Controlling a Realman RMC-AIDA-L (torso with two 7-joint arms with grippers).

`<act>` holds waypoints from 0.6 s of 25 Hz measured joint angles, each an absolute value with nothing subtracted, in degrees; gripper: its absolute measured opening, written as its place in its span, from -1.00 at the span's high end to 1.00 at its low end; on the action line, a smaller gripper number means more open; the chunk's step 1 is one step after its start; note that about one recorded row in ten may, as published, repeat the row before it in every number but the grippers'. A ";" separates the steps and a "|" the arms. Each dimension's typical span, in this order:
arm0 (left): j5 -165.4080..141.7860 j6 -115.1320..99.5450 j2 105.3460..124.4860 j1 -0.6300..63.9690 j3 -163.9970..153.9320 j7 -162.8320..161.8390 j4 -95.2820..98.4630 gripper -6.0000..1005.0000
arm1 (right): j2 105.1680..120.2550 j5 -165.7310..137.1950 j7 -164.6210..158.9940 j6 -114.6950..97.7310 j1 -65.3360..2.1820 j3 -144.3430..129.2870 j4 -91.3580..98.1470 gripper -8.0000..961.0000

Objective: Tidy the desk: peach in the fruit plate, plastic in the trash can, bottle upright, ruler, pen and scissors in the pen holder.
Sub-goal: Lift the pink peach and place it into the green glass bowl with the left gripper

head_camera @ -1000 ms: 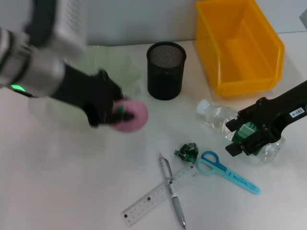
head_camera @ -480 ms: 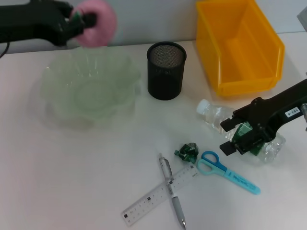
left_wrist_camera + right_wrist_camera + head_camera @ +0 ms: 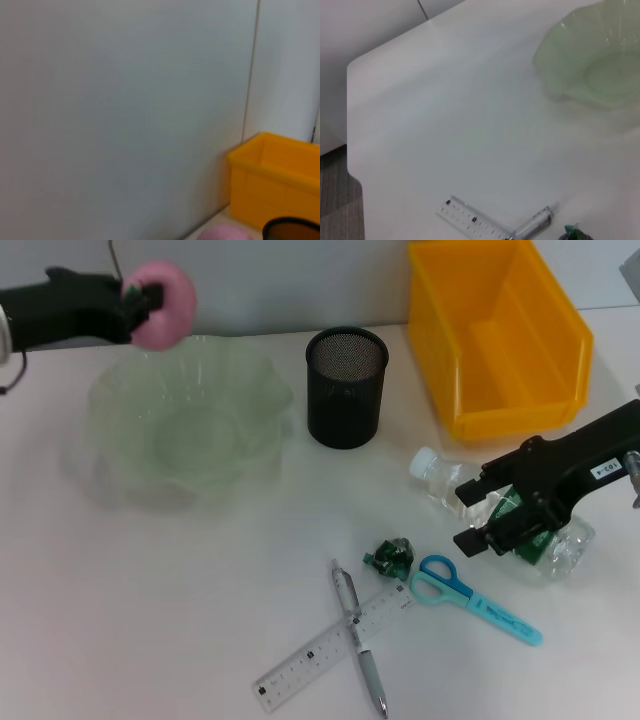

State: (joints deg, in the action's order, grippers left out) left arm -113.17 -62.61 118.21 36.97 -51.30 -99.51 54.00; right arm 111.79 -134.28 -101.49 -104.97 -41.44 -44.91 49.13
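My left gripper is shut on the pink peach, held in the air above the far left rim of the pale green fruit plate. The peach's top shows in the left wrist view. The bottle lies on its side on the desk. My right gripper is open, its fingers above the bottle's green-labelled middle. The green crumpled plastic, scissors, pen and ruler lie at the front. The pen crosses the ruler. The pen holder and trash can stand at the back.
The right wrist view shows the fruit plate, the ruler, the pen and the desk's left edge with floor beyond. The trash can and pen holder rim show in the left wrist view. A wall stands behind the desk.
My left gripper carried the peach from above the desk in front of the pen holder up to the plate's far left rim. My right gripper edged slightly left along the bottle, which stayed put.
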 joint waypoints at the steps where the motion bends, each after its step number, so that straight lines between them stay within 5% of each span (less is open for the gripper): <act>1: -113.30 -62.03 118.21 37.11 -51.66 -99.51 53.31 0.72 | 111.79 -134.15 -101.42 -104.87 -41.41 -44.88 49.13 -0.64; 15: -113.78 -48.52 118.55 38.21 -61.48 -98.38 43.23 0.73 | 112.06 -133.51 -100.92 -104.14 -40.82 -44.82 49.05 -0.60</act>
